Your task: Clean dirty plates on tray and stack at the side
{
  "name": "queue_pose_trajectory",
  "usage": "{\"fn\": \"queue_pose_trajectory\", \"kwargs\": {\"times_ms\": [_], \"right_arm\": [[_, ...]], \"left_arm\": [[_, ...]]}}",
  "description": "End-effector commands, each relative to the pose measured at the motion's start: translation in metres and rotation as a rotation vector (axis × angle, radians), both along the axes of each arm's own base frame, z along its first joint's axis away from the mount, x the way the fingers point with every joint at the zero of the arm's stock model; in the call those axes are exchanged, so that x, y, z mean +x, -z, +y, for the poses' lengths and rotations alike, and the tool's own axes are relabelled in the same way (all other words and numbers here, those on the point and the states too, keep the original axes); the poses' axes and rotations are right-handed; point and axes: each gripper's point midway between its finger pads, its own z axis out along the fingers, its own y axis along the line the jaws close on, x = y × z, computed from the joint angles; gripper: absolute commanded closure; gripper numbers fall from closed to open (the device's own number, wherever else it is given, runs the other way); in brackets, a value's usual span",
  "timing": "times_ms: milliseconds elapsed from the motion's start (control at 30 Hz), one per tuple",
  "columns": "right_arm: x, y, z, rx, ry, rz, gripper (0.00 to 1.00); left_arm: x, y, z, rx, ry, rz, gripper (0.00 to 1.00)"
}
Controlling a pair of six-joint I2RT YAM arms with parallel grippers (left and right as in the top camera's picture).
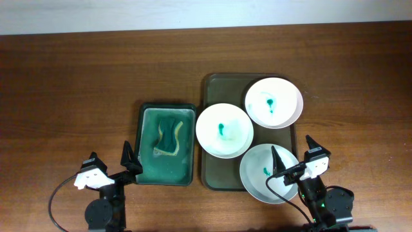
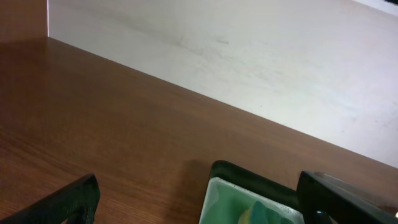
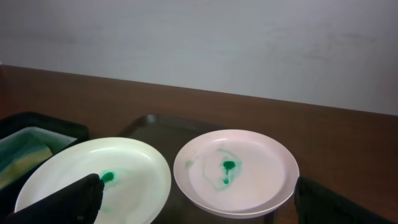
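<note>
Three smeared plates [image 1: 223, 129] on the tray [image 1: 216, 87].
Both spread, empty: left gripper [image 1: 111, 158], right gripper [image 1: 293, 153] over a plate.

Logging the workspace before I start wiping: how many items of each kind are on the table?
Plates: 3, each smeared teal
Tray: 1
Green tub: 1
Sponge in the tub: 1
Total: 6
</note>
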Motion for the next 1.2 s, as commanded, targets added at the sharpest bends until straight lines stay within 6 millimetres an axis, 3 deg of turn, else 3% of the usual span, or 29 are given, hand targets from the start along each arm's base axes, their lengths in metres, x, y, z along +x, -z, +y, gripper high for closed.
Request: {"fn": "queue_pose_trajectory", "kwargs": {"times_ms": [0,267,333,400,433,533,600,700,833,900,1000,1133,1167], "right_arm": [[0.0,0.004,0.0,0.002,0.004,0.008,0.02],[0.0,0.004,0.0,0.003,0.004,0.008,0.02],[-0.001,0.002,0.003,0.008,-0.017,0.003,0.02],[-0.005,-0.016,0.017,0.016,-0.1,-0.071,0.02],[-0.01,-0.037,0.025,0.028,-0.151,-0.136,0.02],[-0.022,-0.088,0.022,0.054,-0.144,-0.196,0.02],[-0.024,-0.113,0.015,0.048,-0.102,-0.149,0.02],[-0.012,-0.131,0.012,0.039,-0.073,0.043,0.02],[0.02,-0.123,0.016,0.023,-0.07,0.439,0.02],[0.031,-0.114,0.027,0.034,-0.123,0.586,0.02],[0.043,-0.089,0.067,0.135,-0.35,0.764,0.02],[0.059,-0.037,0.068,0.189,-0.306,0.978,0.03],[0.063,-0.018,0.069,0.211,-0.289,1.055,0.21]], "left_arm": [[0.0,0.003,-0.001,0.001,0.006,0.001,0.01],[0.001,0.0,-0.001,-0.008,0.007,-0.012,0.01],[0.002,-0.001,-0.01,-0.011,0.056,-0.016,0.01],[0.003,-0.014,-0.022,-0.011,0.13,-0.068,0.01],[0.002,-0.031,-0.029,-0.008,0.169,-0.124,0.01],[-0.006,-0.076,-0.029,0.057,0.17,-0.198,0.01],[-0.009,-0.105,-0.029,0.06,0.171,-0.161,0.01],[0.001,-0.129,-0.029,0.062,0.178,0.034,0.01],[0.029,-0.143,-0.03,0.048,0.192,0.409,0.01],[0.044,-0.131,-0.03,0.032,0.197,0.587,0.01],[0.065,-0.092,-0.033,0.001,0.213,0.804,0.01],[0.071,-0.046,-0.063,-0.115,0.368,0.974,0.02],[0.072,-0.036,-0.063,-0.12,0.368,1.012,0.04]]}}
